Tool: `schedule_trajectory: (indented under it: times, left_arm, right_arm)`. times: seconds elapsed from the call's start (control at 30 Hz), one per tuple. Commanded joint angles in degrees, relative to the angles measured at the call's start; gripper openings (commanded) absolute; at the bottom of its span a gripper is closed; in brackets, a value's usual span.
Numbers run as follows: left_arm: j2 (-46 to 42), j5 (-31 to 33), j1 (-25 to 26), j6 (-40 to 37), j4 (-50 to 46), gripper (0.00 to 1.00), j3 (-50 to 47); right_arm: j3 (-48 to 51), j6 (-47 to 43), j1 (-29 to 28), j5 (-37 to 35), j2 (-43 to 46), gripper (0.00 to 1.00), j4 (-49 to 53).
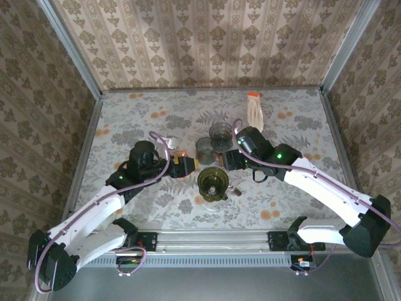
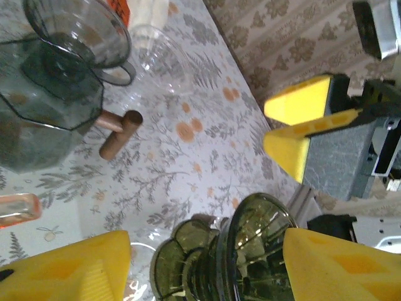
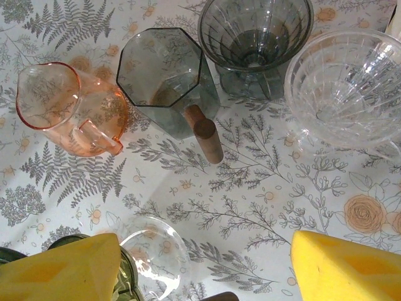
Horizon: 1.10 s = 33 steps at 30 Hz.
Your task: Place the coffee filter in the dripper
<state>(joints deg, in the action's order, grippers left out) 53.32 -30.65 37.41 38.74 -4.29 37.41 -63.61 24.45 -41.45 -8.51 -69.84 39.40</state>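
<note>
Filter (image 1: 254,110) at 1: pale, orange top, 1 pack. Green dripper (image 1: 212,184), grey one (image 3: 255,31), clear one (image 3: 341,88): 3. L gripper (image 1: 190,166), R gripper (image 1: 225,160) wide open, empty.

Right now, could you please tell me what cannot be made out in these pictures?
Coffee filter pack: too small in the top view to count filters.
Green dripper: lower part cut off by the left wrist view's bottom edge.
Clear dripper: cropped by the right wrist view's right edge.
Pink pitcher: mostly cut off by the left wrist view's left edge.
</note>
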Motion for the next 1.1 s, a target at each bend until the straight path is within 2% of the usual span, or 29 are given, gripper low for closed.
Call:
schedule_trajectory:
  times: [0.0, 0.17, 0.4, 0.6, 0.7, 0.73, 0.9, 1.07]
  left_arm:
    - [2.29, -2.54, 2.14, -1.9, -3.37, 0.62, 3.25]
    - [3.9, -2.46, 5.33, -2.79, -5.14, 0.52, 4.75]
    - [5.15, -3.3, 6.98, -2.77, -4.7, 0.39, 5.31]
    - [5.66, -4.0, 7.75, -2.87, -3.65, 0.34, 5.48]
    - [5.39, -1.97, 7.68, -3.96, -7.0, 0.32, 6.14]
    - [5.18, -1.15, 7.58, -4.32, -8.2, 0.34, 6.36]
    - [2.88, 1.76, 6.59, -4.33, -9.54, 0.61, 6.31]
    - [0.58, 4.12, 4.06, -4.93, -12.09, 0.7, 7.39]
  right_arm:
    - [0.91, 0.98, -0.03, 0.16, 2.03, 0.75, -0.89]
    - [2.59, 1.22, 0.04, -0.68, 3.46, 0.75, -1.59]
    - [3.57, 1.2, 0.03, -0.76, 3.82, 0.75, -2.08]
    - [3.8, 1.48, -0.02, -0.54, 3.79, 0.76, -2.3]
    - [3.94, 1.52, 0.0, -0.41, 3.88, 0.76, -2.39]
    - [3.88, 1.53, -0.01, -0.24, 3.97, 0.76, -2.54]
    - [3.6, 1.66, -0.01, -0.52, 4.03, 0.77, -2.75]
    - [2.51, 0.92, 0.0, -1.5, 4.01, 0.79, -2.53]
